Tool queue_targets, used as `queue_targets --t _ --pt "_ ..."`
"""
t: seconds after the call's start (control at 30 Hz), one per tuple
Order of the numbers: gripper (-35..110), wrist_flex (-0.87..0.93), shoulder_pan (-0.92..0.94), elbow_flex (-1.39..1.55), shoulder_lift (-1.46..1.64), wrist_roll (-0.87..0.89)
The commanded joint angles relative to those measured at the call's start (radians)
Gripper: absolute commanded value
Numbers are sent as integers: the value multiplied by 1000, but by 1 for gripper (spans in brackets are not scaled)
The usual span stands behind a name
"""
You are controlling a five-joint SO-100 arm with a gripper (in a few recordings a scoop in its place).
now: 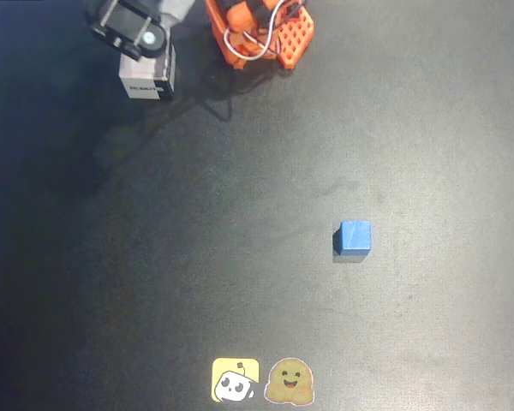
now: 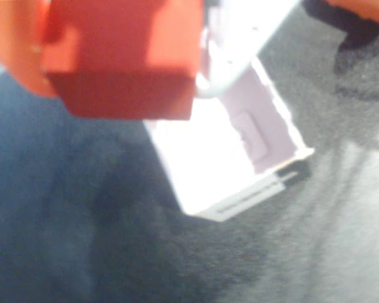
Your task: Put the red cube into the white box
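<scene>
In the wrist view the red cube (image 2: 123, 60) fills the top left, held between an orange finger (image 2: 12, 44) on its left and a pale finger (image 2: 252, 28) on its right. My gripper (image 2: 123, 38) is shut on it. The cube hangs above and just left of the white box (image 2: 271, 129), whose open top faces the camera and whose dark label is on the lower right wall. In the overhead view the gripper head (image 1: 130, 32) sits over the white box (image 1: 147, 81) at the top left and hides the cube.
A blue cube (image 1: 353, 237) lies alone right of centre on the black mat. The orange arm base (image 1: 261, 30) with its wires stands at the top middle. Two stickers (image 1: 261, 380) lie at the front edge.
</scene>
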Motion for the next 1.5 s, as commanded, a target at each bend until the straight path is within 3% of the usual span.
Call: queue_targets --t 0.0,0.37,0.73,1.47 --pt "0 -34 35 25 6 -6" --pt "0 -140 77 167 -18 18" --pt "0 -167 -17 253 38 152" --pt "5 -190 -28 396 201 156"
